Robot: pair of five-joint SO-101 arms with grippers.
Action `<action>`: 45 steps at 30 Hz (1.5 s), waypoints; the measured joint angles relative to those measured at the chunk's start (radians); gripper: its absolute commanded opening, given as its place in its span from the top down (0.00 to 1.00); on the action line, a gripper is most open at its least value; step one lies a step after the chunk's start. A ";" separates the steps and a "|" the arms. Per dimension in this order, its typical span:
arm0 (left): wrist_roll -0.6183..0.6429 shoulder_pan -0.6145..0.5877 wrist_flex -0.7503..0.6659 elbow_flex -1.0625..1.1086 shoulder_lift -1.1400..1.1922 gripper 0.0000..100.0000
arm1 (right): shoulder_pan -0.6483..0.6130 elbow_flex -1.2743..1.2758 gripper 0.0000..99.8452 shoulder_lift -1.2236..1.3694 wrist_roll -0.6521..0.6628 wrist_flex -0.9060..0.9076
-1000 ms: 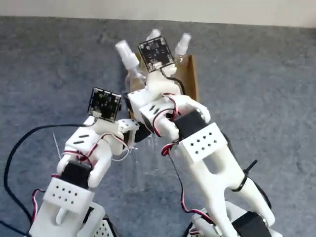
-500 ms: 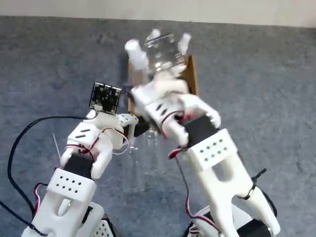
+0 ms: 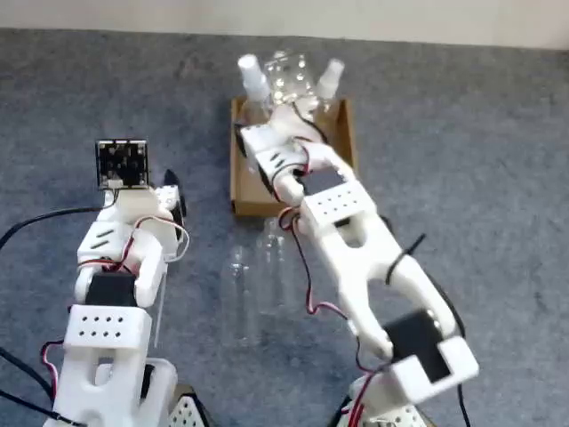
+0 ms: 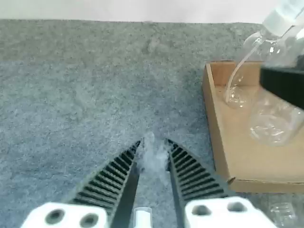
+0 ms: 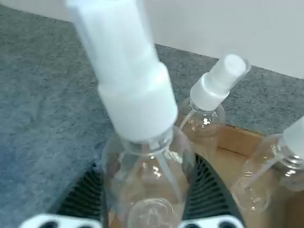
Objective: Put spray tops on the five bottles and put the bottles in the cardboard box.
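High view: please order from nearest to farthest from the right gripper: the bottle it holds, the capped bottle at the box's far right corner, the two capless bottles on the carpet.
1. Held bottle: between the right gripper's jaws, at the box.
2. Capped bottle: box's far right corner.
3. Capless bottle nearer the box, on the carpet.
4. Other capless bottle, beside it.

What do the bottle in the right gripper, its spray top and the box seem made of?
Bottle: probably clear plastic, glossy; see-through, with glinting highlights.
Spray top: opaque white plastic, smooth, fairly matt.
Box: brown cardboard, matt, with a raw cut edge along its wall.
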 measured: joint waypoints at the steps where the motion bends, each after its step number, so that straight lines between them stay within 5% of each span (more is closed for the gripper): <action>1: 0.003 0.000 0.000 0.000 0.000 1.00 | 0.002 0.000 1.00 0.021 0.000 -0.028; 19: 0.008 0.000 0.000 0.000 0.000 1.00 | 0.002 0.000 1.00 0.301 0.000 -0.404; 37: 0.008 0.000 0.000 0.000 0.000 1.00 | 0.029 -0.038 0.99 0.393 0.000 -0.443; 45: 0.008 0.000 0.000 0.000 0.000 1.00 | 0.029 -0.038 0.91 0.393 0.000 -0.443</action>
